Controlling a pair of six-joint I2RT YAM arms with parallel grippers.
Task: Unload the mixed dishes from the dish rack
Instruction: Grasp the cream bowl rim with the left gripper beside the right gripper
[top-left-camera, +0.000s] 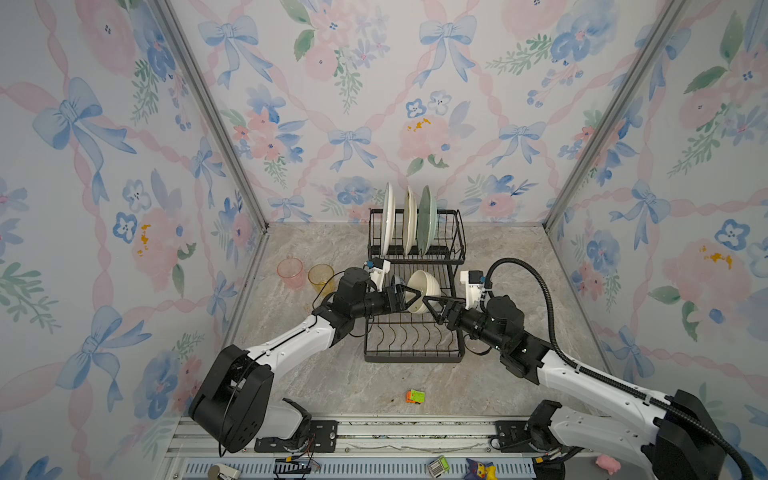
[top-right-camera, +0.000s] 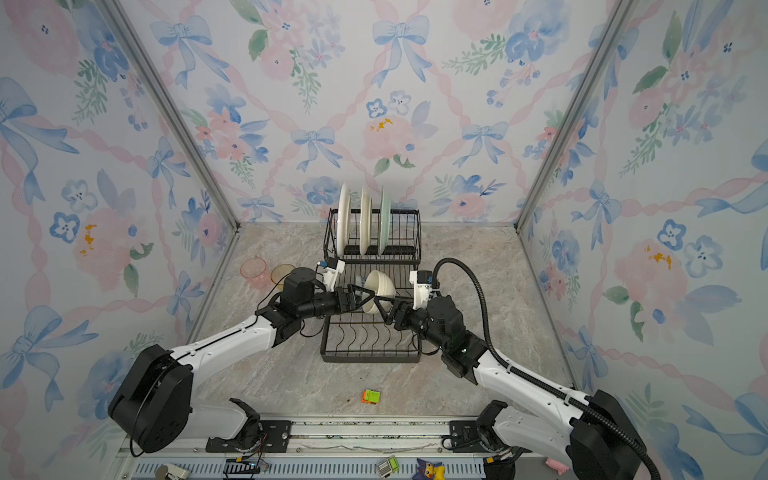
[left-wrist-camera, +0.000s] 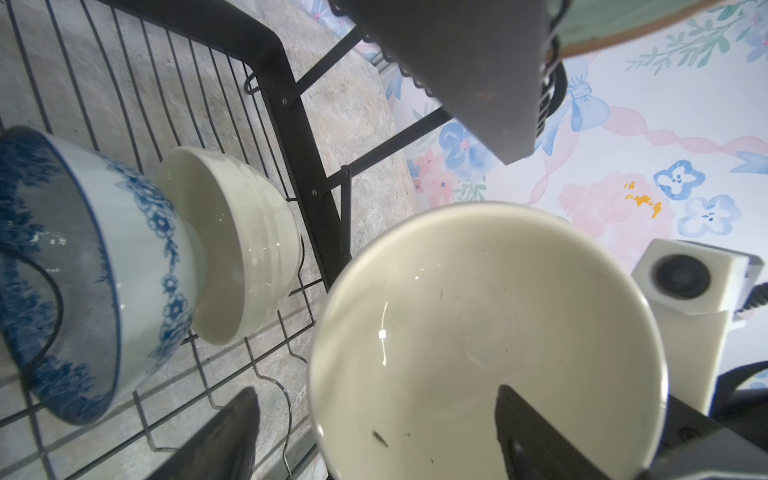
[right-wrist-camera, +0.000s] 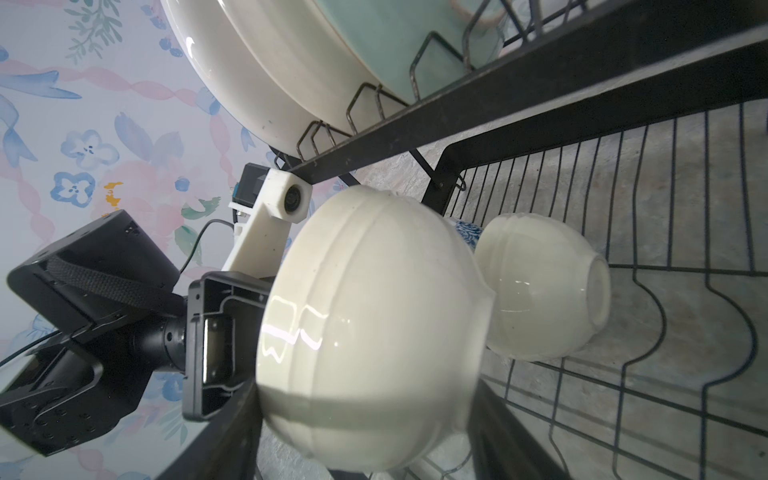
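The white bowl (right-wrist-camera: 374, 324) and blue-patterned bowl (left-wrist-camera: 137, 249) look like smooth, glossy glazed ceramic, the dish rack (top-left-camera: 432, 261) is matt black-coated metal wire, the tabletop (top-left-camera: 332, 374) resembles dull veined stone, and the far-left pink tumbler (top-left-camera: 291, 272) and amber tumbler (top-left-camera: 320, 278) seem translucent glass, perhaps plastic.

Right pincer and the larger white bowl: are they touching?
Touching. The right wrist view shows the larger white bowl wedged between the right pincer's two dark fingers, each pressed against its side.
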